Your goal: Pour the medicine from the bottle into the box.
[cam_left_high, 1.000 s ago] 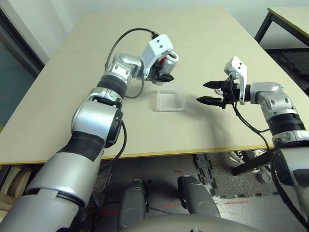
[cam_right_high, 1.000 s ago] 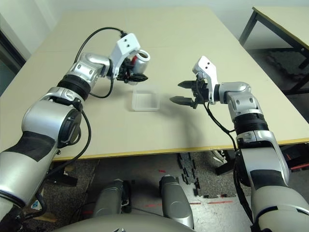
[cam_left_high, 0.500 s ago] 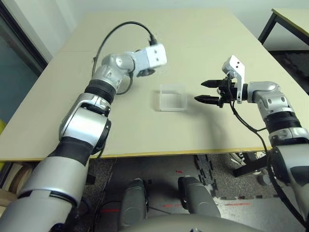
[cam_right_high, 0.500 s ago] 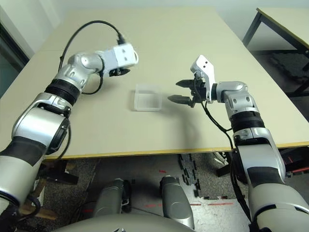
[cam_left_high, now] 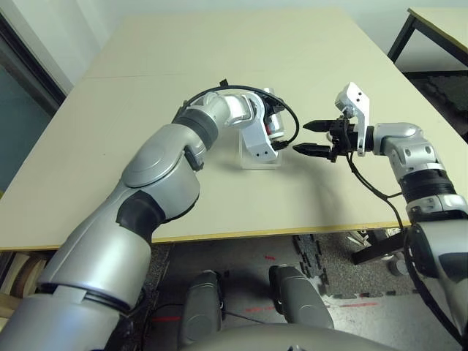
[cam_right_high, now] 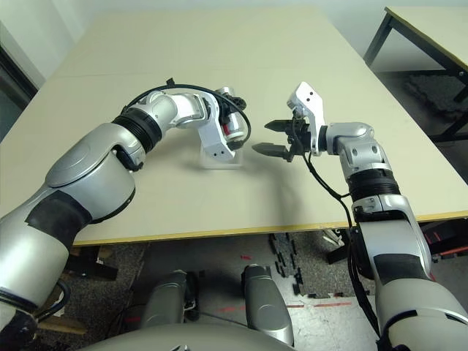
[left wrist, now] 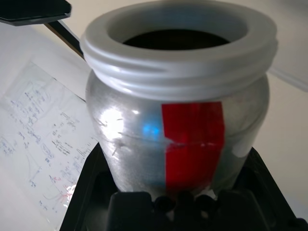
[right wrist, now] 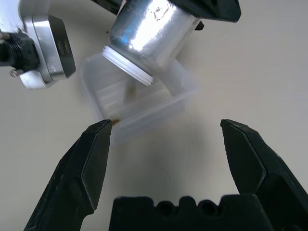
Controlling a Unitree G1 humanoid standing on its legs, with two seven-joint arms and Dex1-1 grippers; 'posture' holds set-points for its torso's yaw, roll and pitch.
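Observation:
My left gripper (left wrist: 179, 202) is shut on the bottle (cam_left_high: 276, 127), a silver-grey cylinder with a red stripe and a white threaded mouth. The bottle hangs tilted, mouth down, just above the box (right wrist: 159, 103), a shallow clear plastic square on the table. The left wrist partly hides the box in the head views. A tiny brown bit of the medicine (right wrist: 117, 121) lies against the box's wall. The bottle's inside looks dark in the left wrist view. My right gripper (cam_left_high: 313, 137) hovers open just right of the box, holding nothing.
The beige table (cam_left_high: 117, 146) stretches wide around the box, with bare surface behind it and to the left. A second table (cam_left_high: 439, 29) stands at the far right, across a gap of floor.
My left arm has swung from behind and left of the box to directly over it, tipping the bottle mouth down. The right gripper has stayed open beside the box.

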